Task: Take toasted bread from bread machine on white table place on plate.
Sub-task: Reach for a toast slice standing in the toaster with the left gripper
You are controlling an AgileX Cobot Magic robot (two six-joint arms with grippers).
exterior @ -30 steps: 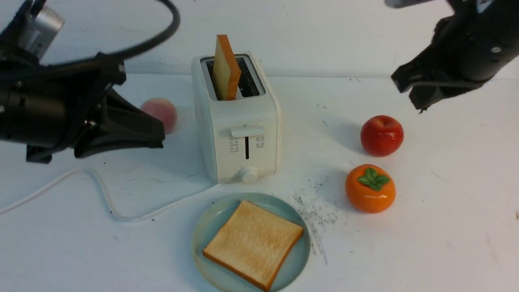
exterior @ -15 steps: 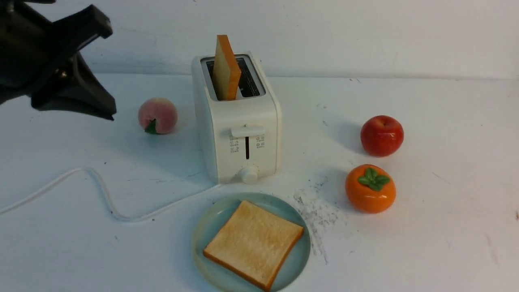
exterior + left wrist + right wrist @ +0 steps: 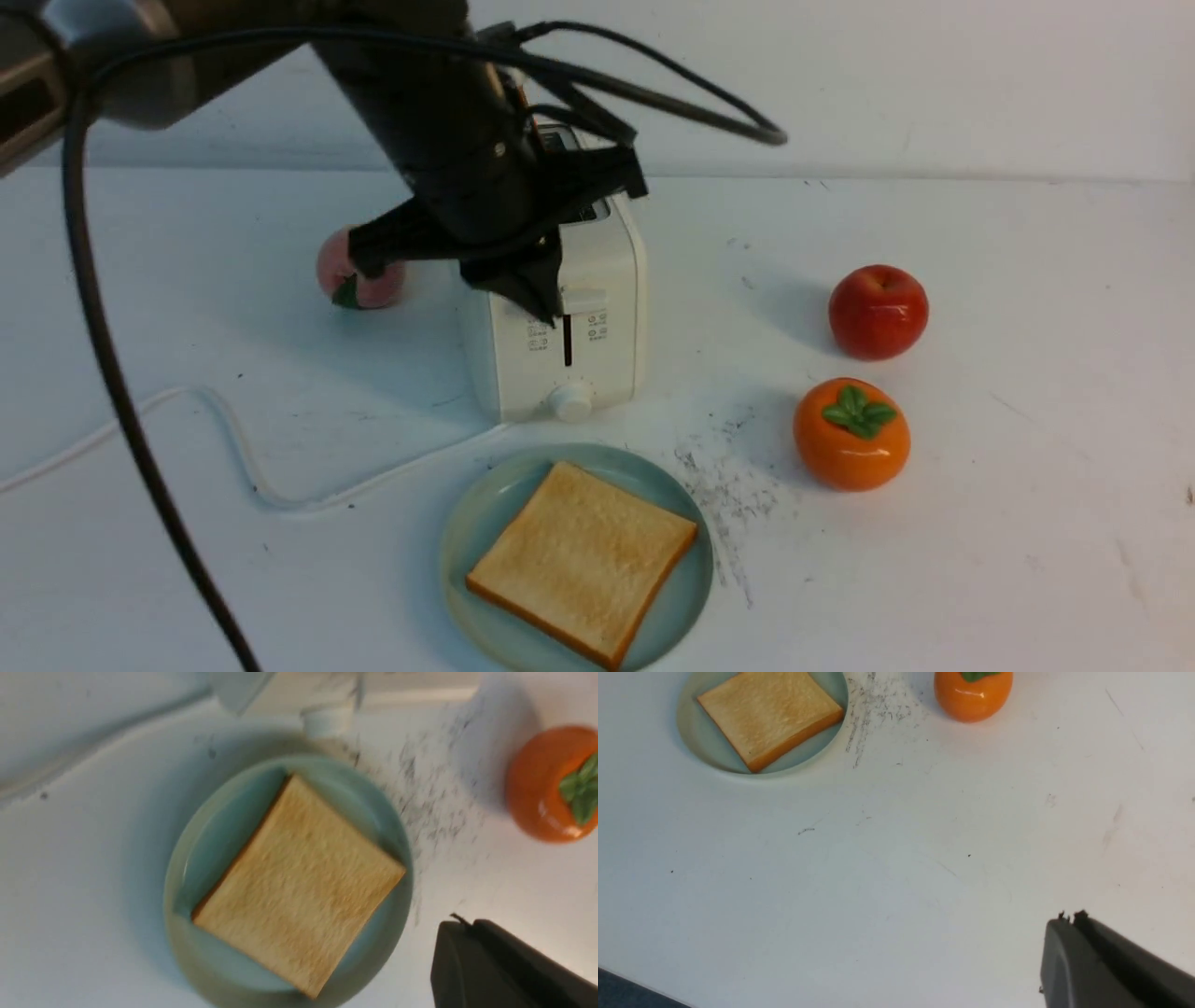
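One slice of toasted bread lies flat on the blue-green plate at the front of the white table. The white bread machine stands just behind the plate. My left arm covers its top, so the second slice is hidden. My left gripper hangs in front of the bread machine's upper face. In the left wrist view it is shut and empty, above the table beside the plate and toast. My right gripper is shut and empty over bare table, far from the plate.
A red apple and an orange persimmon sit right of the bread machine. A peach sits left of it, partly behind my arm. The white cord loops across the left front. Dark specks lie right of the plate.
My left arm has swung from the far left to over the bread machine, hiding the standing slice. My right arm has left the front view.
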